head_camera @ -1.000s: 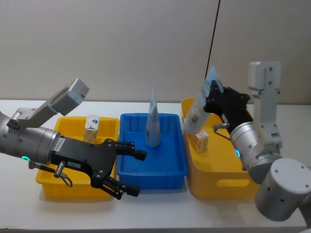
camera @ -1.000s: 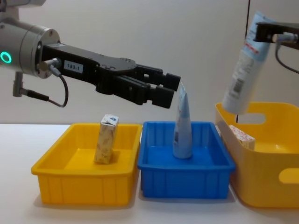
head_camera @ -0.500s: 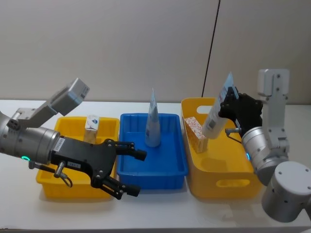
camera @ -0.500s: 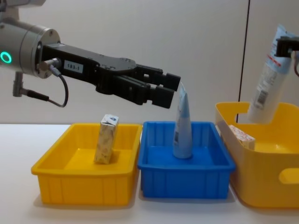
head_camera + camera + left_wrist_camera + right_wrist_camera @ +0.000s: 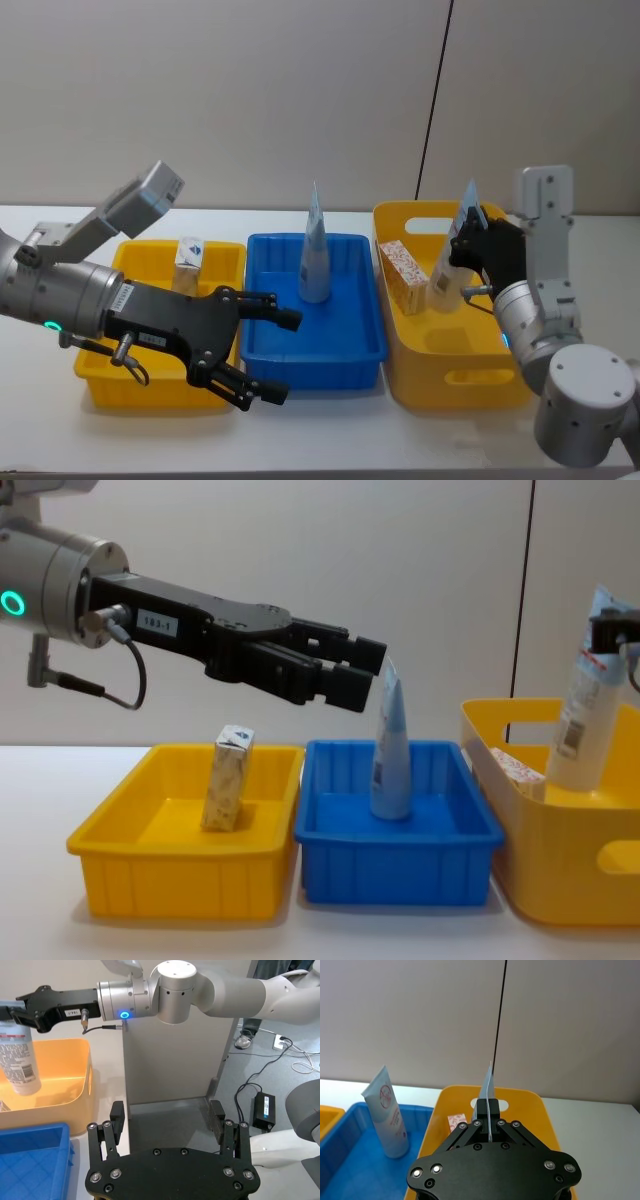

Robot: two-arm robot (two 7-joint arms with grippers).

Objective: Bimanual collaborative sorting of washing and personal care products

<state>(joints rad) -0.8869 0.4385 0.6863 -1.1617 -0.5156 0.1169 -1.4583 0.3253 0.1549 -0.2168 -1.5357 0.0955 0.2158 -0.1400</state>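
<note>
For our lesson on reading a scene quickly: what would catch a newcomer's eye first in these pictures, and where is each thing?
The right gripper holds a pale blue tube by its crimped end inside the tall yellow bin, beside a white box with red print. A second tube stands cap-down in the blue bin in the middle. The open left gripper hovers near that bin's front left corner.

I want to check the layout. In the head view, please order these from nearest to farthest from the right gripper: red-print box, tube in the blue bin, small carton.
1. Red-print box, in the right yellow bin beside the right gripper.
2. Tube, standing in the middle blue bin.
3. Small carton, in the left yellow bin.
</note>
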